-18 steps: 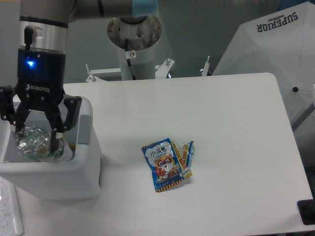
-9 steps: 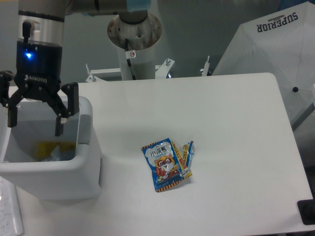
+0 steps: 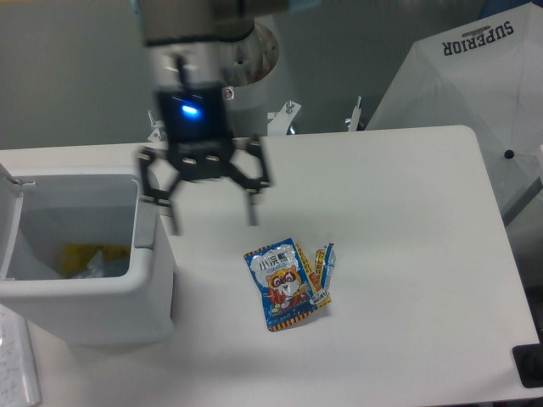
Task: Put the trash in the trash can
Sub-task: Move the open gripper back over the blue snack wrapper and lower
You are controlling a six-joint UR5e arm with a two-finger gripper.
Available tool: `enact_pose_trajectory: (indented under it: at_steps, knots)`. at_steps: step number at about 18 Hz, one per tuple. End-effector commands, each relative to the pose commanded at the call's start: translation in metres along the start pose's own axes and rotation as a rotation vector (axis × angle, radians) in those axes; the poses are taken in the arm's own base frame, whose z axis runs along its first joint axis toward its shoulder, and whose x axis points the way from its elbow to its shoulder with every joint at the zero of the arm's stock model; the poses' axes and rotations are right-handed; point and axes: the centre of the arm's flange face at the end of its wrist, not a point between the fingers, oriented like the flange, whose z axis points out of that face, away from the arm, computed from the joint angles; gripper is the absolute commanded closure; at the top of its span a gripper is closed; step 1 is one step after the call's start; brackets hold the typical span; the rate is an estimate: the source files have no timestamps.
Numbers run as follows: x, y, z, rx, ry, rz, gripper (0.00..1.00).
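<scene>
The gripper (image 3: 209, 222) is seen above the desk (image 3: 399, 212), between the trash can (image 3: 85, 288) and the remaining litter. Its image is blurred, but the jaws are seen spread wide apart, and nothing is held between them.

The blue snack packet (image 3: 282, 282) lies flat on the desk, below and to the right of the jaws in the camera view, near but not beneath them. Its long axis runs roughly up and down the picture, tilted slightly. The small yellow-blue wrapper (image 3: 323, 273) lies against the packet's right edge, touching or overlapping it; which of the two cannot be told. Its long axis runs nearly parallel to the packet's.

The trash can stands at the left edge of the desk, lid open. Yellow material and a pale object are seen inside; the bottle cannot be made out with certainty.

It is judged that the coming move calls for travel toward the right and the near edge, then a descent over the remaining litter.
</scene>
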Motion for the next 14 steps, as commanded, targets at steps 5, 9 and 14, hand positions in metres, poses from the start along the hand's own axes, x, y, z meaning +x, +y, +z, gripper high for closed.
enact_pose_trajectory:
  at_steps: [5, 9, 14]
  knots:
    - [-0.047, 0.022, 0.073, -0.122, -0.027, -0.059, 0.0]
    - [-0.066, 0.047, 0.118, -0.208, -0.019, -0.082, 0.0]
    - [-0.068, 0.078, 0.172, -0.312, -0.002, -0.063, 0.0]
